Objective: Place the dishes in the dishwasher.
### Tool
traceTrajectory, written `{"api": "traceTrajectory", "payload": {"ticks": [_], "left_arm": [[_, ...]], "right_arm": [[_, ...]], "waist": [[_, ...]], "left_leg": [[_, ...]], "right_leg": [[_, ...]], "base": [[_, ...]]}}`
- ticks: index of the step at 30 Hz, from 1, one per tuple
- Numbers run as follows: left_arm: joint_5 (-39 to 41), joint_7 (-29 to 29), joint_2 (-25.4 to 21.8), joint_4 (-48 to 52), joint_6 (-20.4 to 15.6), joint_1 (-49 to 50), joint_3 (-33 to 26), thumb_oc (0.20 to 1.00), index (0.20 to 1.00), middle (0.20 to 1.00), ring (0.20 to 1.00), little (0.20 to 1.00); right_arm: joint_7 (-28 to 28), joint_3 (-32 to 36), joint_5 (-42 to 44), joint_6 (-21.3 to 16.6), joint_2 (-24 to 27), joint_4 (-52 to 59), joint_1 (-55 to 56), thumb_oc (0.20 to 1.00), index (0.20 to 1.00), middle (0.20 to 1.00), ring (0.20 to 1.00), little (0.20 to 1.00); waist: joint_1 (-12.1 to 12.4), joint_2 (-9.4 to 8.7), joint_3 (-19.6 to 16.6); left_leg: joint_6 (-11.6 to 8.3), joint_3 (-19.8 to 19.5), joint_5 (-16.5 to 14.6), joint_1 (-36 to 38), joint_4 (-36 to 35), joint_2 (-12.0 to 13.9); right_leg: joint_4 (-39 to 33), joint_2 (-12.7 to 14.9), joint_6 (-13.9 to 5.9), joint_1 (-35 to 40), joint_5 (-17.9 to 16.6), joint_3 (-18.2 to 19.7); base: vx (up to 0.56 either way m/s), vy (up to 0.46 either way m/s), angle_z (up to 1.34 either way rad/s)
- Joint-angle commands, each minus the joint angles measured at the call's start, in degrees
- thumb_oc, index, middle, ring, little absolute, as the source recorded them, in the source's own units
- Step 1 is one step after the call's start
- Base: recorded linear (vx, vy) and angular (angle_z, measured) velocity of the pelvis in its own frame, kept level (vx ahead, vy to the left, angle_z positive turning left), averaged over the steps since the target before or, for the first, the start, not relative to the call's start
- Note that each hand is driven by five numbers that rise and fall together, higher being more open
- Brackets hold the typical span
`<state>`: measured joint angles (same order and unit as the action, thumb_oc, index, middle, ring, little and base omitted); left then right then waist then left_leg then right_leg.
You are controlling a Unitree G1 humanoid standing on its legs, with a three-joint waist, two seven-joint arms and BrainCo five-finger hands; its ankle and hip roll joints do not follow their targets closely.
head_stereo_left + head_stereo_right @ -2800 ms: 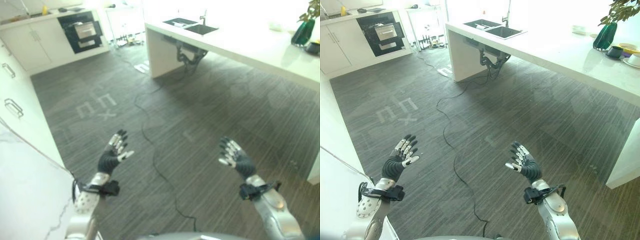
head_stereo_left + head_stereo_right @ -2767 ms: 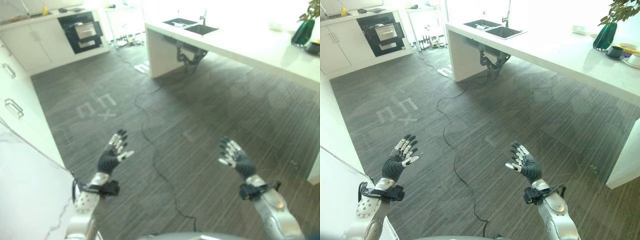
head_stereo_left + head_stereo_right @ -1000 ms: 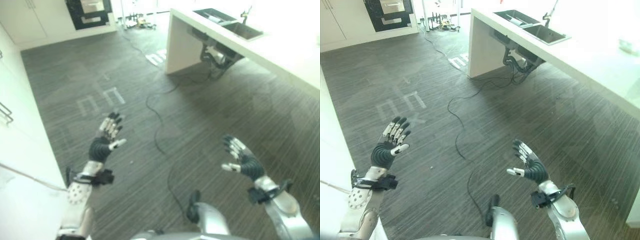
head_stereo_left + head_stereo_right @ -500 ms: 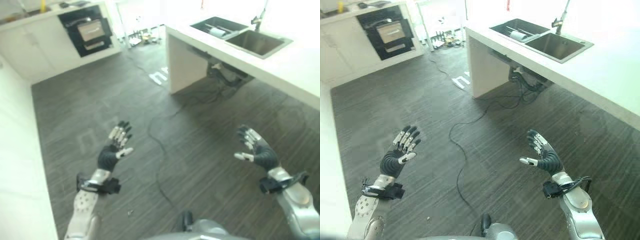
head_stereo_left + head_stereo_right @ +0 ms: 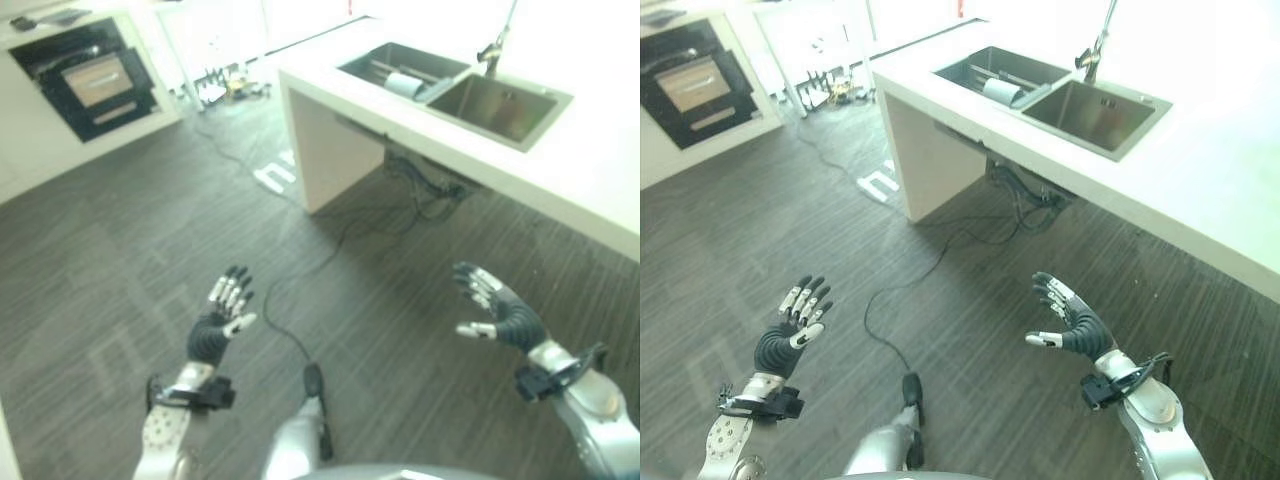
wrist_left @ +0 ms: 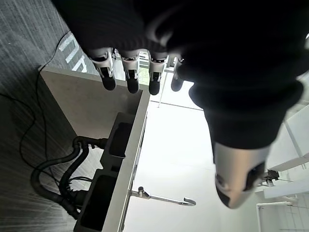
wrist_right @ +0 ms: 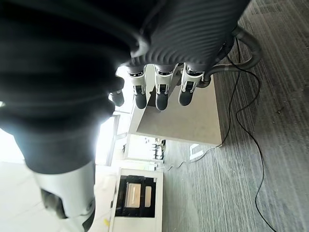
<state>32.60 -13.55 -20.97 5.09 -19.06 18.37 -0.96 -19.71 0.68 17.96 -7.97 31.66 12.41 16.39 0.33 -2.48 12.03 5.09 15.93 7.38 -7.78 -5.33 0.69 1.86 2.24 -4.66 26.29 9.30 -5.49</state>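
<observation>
Hands empty: left hand point(image 5: 215, 330) and right hand point(image 5: 495, 315) both raised over the grey floor point(image 5: 120, 260), fingers spread wide, likely kept clear while walking. A rack and a pale roll-shaped item appear to sit in the sink point(image 5: 1050, 95) on the white surface point(image 5: 1200, 190) ahead; dishwasher not identifiable. Versus earlier, view has swung toward the sink, now nearer; hand pose unchanged.
</observation>
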Motion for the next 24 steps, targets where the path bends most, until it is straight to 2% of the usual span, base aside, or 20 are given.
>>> {"api": "traceTrajectory", "payload": {"ticks": [1,4,6,7,9,10,11,13,14,15,16,17,21,23,24], "left_arm": [[1.25,-0.92,-2.53,4.64,-2.69,-0.27,-2.57,1.000,1.000,1.000,1.000,1.000],[0.60,-1.66,-3.11,4.72,-1.61,-1.89,-2.71,1.000,1.000,1.000,1.000,1.000],[0.10,-1.76,-3.21,4.85,-0.92,-2.39,-2.63,1.000,1.000,1.000,1.000,1.000],[-0.29,-1.91,-2.98,4.91,-0.67,-2.70,-2.67,1.000,1.000,1.000,1.000,1.000],[-0.97,-1.60,-2.61,5.26,-0.46,-3.15,-2.54,1.000,1.000,1.000,1.000,1.000],[-1.70,-0.76,-2.40,5.47,-0.70,-3.34,-2.39,1.000,1.000,1.000,1.000,1.000],[-2.40,0.27,-2.36,5.56,-1.12,-3.65,-2.21,1.000,1.000,1.000,1.000,1.000],[-2.45,1.17,-2.88,5.81,-1.24,-4.44,-2.18,1.000,1.000,1.000,1.000,1.000],[-2.27,1.12,-3.07,5.89,-1.09,-4.81,-2.19,1.000,1.000,1.000,1.000,1.000],[-1.91,0.42,-3.42,6.18,-0.63,-5.26,-2.55,1.000,1.000,1.000,1.000,1.000],[-1.56,-0.26,-3.67,6.17,-0.61,-5.16,-2.92,1.000,1.000,1.000,1.000,1.000],[-1.13,-1.16,-3.97,6.21,-0.72,-4.59,-3.20,1.000,1.000,1.000,1.000,1.000],[-1.27,-1.25,-3.73,5.56,-2.07,-3.55,-2.22,1.000,1.000,1.000,1.000,1.000],[-0.95,-1.05,-3.94,5.89,-2.45,-3.07,-2.31,1.000,1.000,1.000,1.000,1.000],[-0.98,-0.92,-3.87,5.90,-2.45,-3.11,-2.31,1.000,1.000,1.000,1.000,1.000]], "right_arm": [[1.07,1.84,0.36,-2.38,-1.77,2.87,-2.71,1.000,1.000,1.000,1.000,1.000],[2.46,1.33,-1.57,-2.22,-3.75,2.49,-3.84,1.000,1.000,1.000,1.000,1.000],[2.69,1.12,-2.78,-2.46,-4.45,1.91,-4.34,1.000,1.000,1.000,1.000,1.000],[2.78,1.00,-2.70,-2.54,-4.82,1.89,-4.30,1.000,1.000,1.000,1.000,1.000],[3.04,0.49,-2.93,-2.71,-5.32,1.96,-4.02,1.000,1.000,1.000,1.000,1.000],[3.23,-0.34,-3.29,-3.01,-5.48,1.56,-4.30,1.000,1.000,1.000,1.000,1.000],[3.45,-1.08,-3.66,-3.24,-5.44,0.94,-4.86,1.000,1.000,1.000,1.000,1.000],[4.15,-1.34,-3.37,-3.37,-4.65,0.60,-5.07,1.000,1.000,1.000,1.000,1.000],[4.30,-0.93,-2.78,-3.50,-4.21,0.65,-4.80,1.000,1.000,1.000,1.000,1.000],[4.24,0.53,-1.55,-4.00,-3.44,1.07,-3.77,1.000,1.000,1.000,1.000,1.000],[3.85,1.67,-0.59,-4.43,-2.84,1.26,-2.97,1.000,1.000,1.000,1.000,1.000],[3.44,3.10,0.91,-4.96,-1.99,1.49,-1.67,1.000,1.000,1.000,1.000,1.000],[3.91,3.37,1.10,-5.21,-2.25,1.76,-0.92,1.000,1.000,1.000,1.000,1.000],[4.44,2.77,0.67,-5.64,-2.62,1.43,-0.96,1.000,1.000,1.000,1.000,1.000],[4.49,2.66,0.66,-5.65,-2.58,1.39,-1.05,1.000,1.000,1.000,1.000,1.000]], "waist": [[2.04,1.29,-3.12],[3.50,-0.13,-4.40],[4.04,-0.81,-4.99],[4.22,-0.50,-5.05],[4.01,0.49,-4.81],[3.50,1.21,-4.39],[3.12,1.38,-4.07],[2.55,0.91,-3.63],[2.21,0.44,-3.35],[1.37,-0.14,-2.54],[0.69,-0.36,-2.04],[-0.73,-0.82,-1.31],[-3.18,-0.38,-0.12],[-3.66,-0.29,-0.46],[-3.63,-0.23,-0.57]], "left_leg": [[-8.58,-3.98,-0.02,4.21,0.33,5.58],[-5.89,-6.80,-1.45,5.00,0.33,2.05],[-4.38,-8.65,-2.08,5.62,0.33,-0.32],[-3.55,-9.84,-2.78,6.70,0.33,-1.24],[-2.66,-11.24,-3.82,8.43,0.33,-1.84],[-2.60,-11.53,-4.27,9.82,0.33,-1.51],[-2.66,-11.42,-4.56,10.56,0.33,-1.47],[-2.62,-11.90,-4.63,11.33,0.33,-2.08],[-2.60,-12.08,-4.99,11.94,0.33,-2.52],[-2.94,-12.11,-6.06,13.55,0.33,-2.83],[-3.24,-12.20,-6.76,14.54,0.33,-2.75],[-3.68,-12.17,-8.00,16.33,0.33,-2.79],[-4.14,-14.63,-11.16,21.10,0.33,-2.54],[-4.07,-15.46,-12.82,22.84,0.33,-2.75],[-4.06,-15.72,-12.86,23.03,0.33,-2.81]], "right_leg": [[-5.31,3.39,-3.04,-7.54,-4.02,-4.33],[2.64,5.86,-4.87,-9.80,-5.68,-5.35],[12.01,7.34,-5.86,-12.96,-10.09,-4.99],[19.96,8.15,-5.98,-15.88,-13.84,-4.92],[28.58,8.22,-5.49,-20.62,-15.69,-4.70],[31.88,7.87,-4.81,-24.30,-15.61,-5.11],[31.95,7.26,-3.90,-26.73,-13.99,-5.40],[26.09,4.75,-2.66,-26.95,-10.29,-6.98],[22.05,4.14,-2.69,-26.77,-10.29,-8.27],[16.00,4.40,-2.86,-27.99,-11.38,-11.06],[13.01,4.59,-3.03,-28.19,-12.12,-12.22],[7.51,4.87,-3.79,-29.73,-14.62,-12.10],[-0.43,5.69,-5.25,-35.06,-20.69,-11.35],[-5.15,5.43,-5.68,-35.30,-22.07,-11.69],[-5.29,5.41,-5.52,-34.99,-22.26,-11.65]], "base": [[0.28,0.358,-0.27],[0.21,0.313,0.36],[0.19,0.327,0.69],[0.17,0.299,0.43],[0.18,0.292,0.30],[0.16,0.231,0.29],[0.15,0.155,0.24],[0.17,0.038,0.26],[0.24,-0.037,0.52],[0.25,-0.065,0.48],[0.35,-0.113,0.72],[0.34,-0.120,0.83],[0.39,-0.167,0.58],[0.38,-0.173,0.45],[0.40,-0.203,0.42]]}}
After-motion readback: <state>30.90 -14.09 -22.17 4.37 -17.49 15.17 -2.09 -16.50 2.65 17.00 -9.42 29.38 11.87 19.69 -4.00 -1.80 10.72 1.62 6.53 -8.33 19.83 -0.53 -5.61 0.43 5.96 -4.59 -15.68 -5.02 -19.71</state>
